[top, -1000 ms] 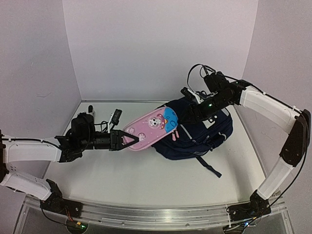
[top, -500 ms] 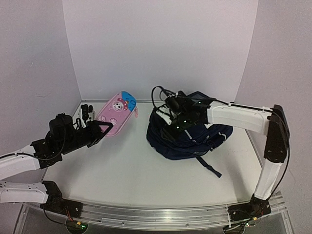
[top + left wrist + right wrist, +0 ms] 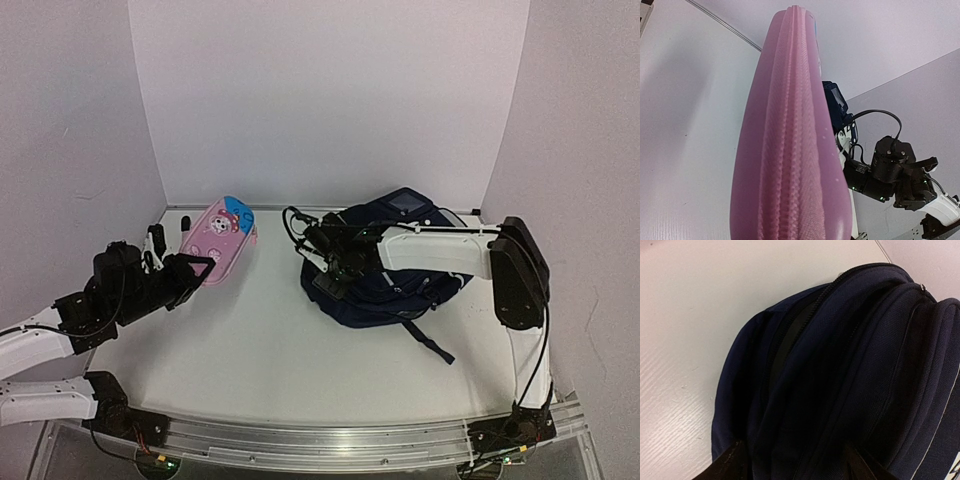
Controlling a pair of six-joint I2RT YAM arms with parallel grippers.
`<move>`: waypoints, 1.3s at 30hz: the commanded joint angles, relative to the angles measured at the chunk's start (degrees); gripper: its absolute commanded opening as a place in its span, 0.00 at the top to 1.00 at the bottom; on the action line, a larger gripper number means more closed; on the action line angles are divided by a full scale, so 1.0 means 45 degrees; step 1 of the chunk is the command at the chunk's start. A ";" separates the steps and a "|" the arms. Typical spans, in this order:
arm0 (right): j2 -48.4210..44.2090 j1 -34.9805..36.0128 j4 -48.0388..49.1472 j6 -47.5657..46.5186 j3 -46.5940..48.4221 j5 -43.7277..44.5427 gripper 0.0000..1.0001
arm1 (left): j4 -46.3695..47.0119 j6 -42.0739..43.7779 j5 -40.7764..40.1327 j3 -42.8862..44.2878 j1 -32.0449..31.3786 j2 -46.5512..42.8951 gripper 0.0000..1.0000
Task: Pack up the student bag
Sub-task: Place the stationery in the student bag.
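The bag (image 3: 420,285) lies on the right half of the counter (image 3: 270,350). Its long axis runs roughly left to right, and 1 strap (image 3: 432,345) is trailed toward the near edge. The right fingers (image 3: 325,268) are set at its left end. In the right wrist view they are seen apart, 1 on each side of the bag's bunched top; whether fabric is pinched cannot be told. A dark zip slit (image 3: 782,340) is shown along that top, only narrowly parted.

The case (image 3: 222,232) is clamped at its lower end by the left fingers (image 3: 192,268), near the rear left corner. Its long axis points up and away from them, and in the left wrist view its zip seam (image 3: 790,150) is turned edge-on to the camera.

From the case, the bag lies to the right, well apart, with bare counter between. The slit is judged to face roughly that way.

For the coming move, the slit would probably have to be spread wider. The case would then be carried right and fed in end-first, its long axis lined up with the slit.

Room is tight behind and left of the case, where the walls (image 3: 90,150) stand near. The right arm (image 3: 440,240) is stretched across the bag, so a clash there is the likeliest fault.
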 commanded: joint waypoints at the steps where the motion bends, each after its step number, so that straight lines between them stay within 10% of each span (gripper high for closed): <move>1: 0.0456 0.0041 0.0647 -0.0789 0.0166 0.2288 0.39 | 0.0450 0.0083 -0.0257 0.0098 0.0040 -0.0352 0.99; 11: -0.0447 0.0030 0.0070 -0.0830 0.0803 0.2163 1.00 | -0.0162 0.0229 0.0048 0.0028 0.0041 -0.0171 0.99; 26: -0.3408 -0.1080 -0.1058 0.0109 0.3084 -0.1823 1.00 | 0.1595 0.3218 0.6010 0.0811 -0.0045 0.3487 1.00; 39: -0.3691 -0.1655 -0.1699 0.1135 0.3716 -0.4972 1.00 | 0.2845 0.5461 0.7507 0.4573 -0.0952 0.8633 1.00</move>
